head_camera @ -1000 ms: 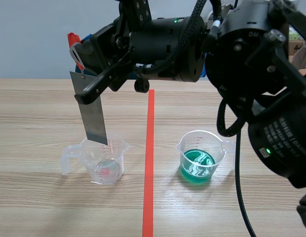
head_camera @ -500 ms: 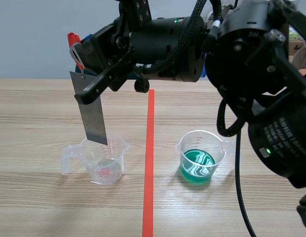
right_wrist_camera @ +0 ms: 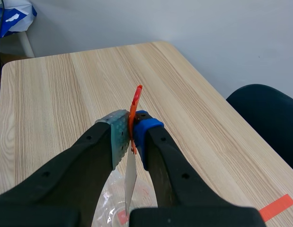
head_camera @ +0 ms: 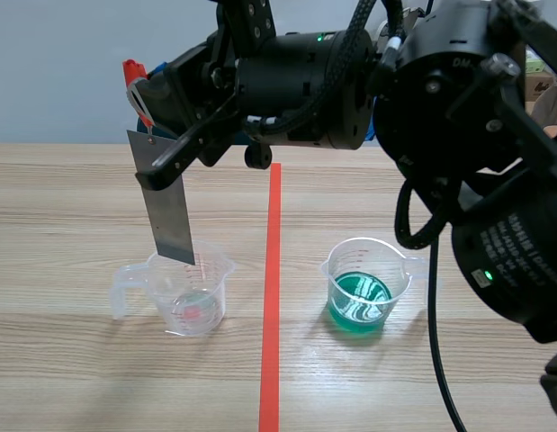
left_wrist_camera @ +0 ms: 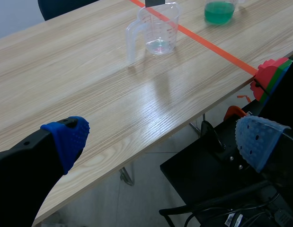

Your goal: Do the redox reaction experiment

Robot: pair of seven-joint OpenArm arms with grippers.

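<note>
The right gripper (right_wrist_camera: pixel 132 130) is clenched on an orange-red clip (right_wrist_camera: pixel 135 101). A grey metal strip (head_camera: pixel 168 211) hangs from the clip, its lower end at the mouth of a clear measuring cup (head_camera: pixel 193 292). Across the tape line stands a cup of green liquid (head_camera: pixel 363 288). The left gripper (left_wrist_camera: pixel 165 139) is released, beyond the wooden table's (left_wrist_camera: pixel 66 71) edge.

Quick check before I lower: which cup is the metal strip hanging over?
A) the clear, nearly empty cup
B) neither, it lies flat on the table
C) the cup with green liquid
A: the right gripper holds the metal strip hanging over the clear cup; the green-liquid cup stands apart across the orange tape line.
</note>
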